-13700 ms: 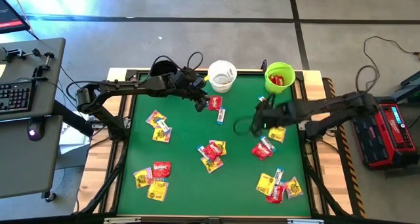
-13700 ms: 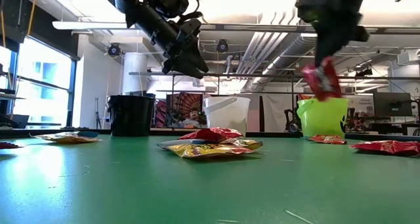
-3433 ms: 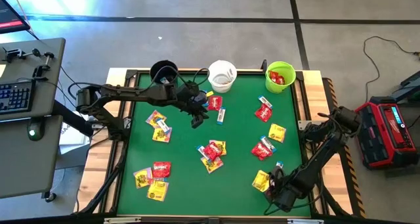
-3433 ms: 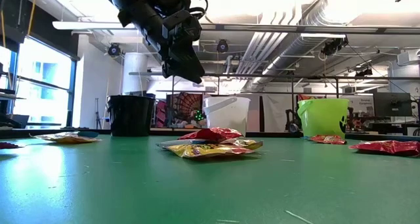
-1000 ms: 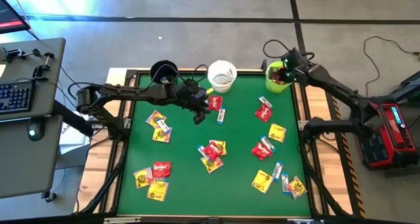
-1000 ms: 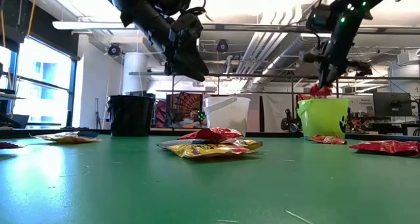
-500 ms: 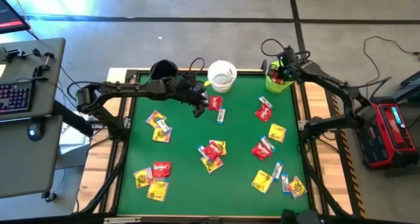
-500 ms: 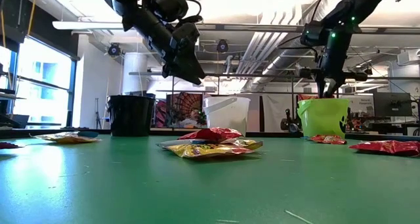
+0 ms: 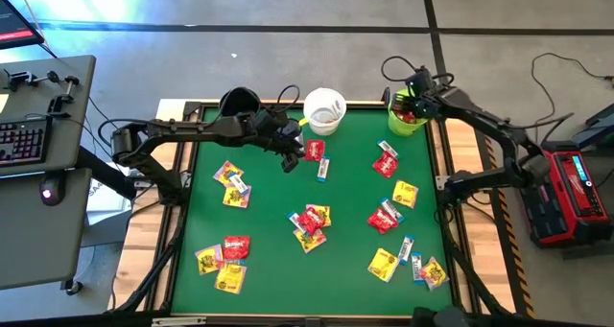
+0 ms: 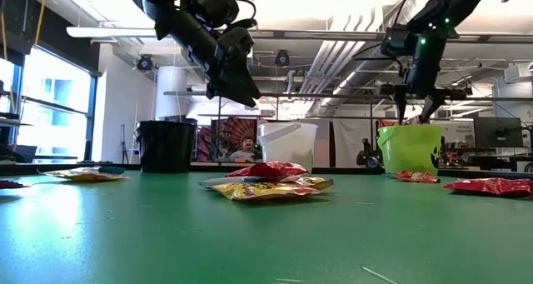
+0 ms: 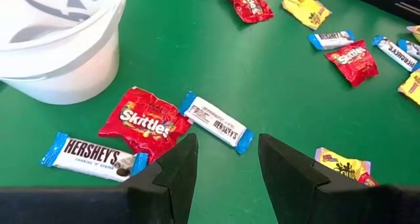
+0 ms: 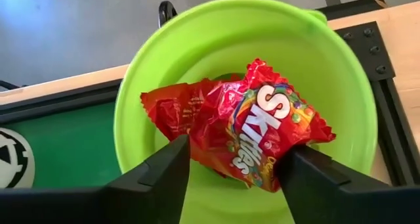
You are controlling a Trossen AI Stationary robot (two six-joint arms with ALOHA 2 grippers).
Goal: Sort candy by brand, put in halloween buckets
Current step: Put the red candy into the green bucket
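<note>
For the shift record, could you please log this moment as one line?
right claw: open over green bucket | red candy: in bucket | left claw: open, above table near white bucket

You are looking at a lime green bucket holding red rainbow-lettered packets, a white bucket bearing a grey ghost face, a black bucket, and white-and-blue bars on the green table.

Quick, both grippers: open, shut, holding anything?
Left gripper: open, empty, above the candy near the white bucket.
Right gripper: open, empty, over the green bucket.
</note>
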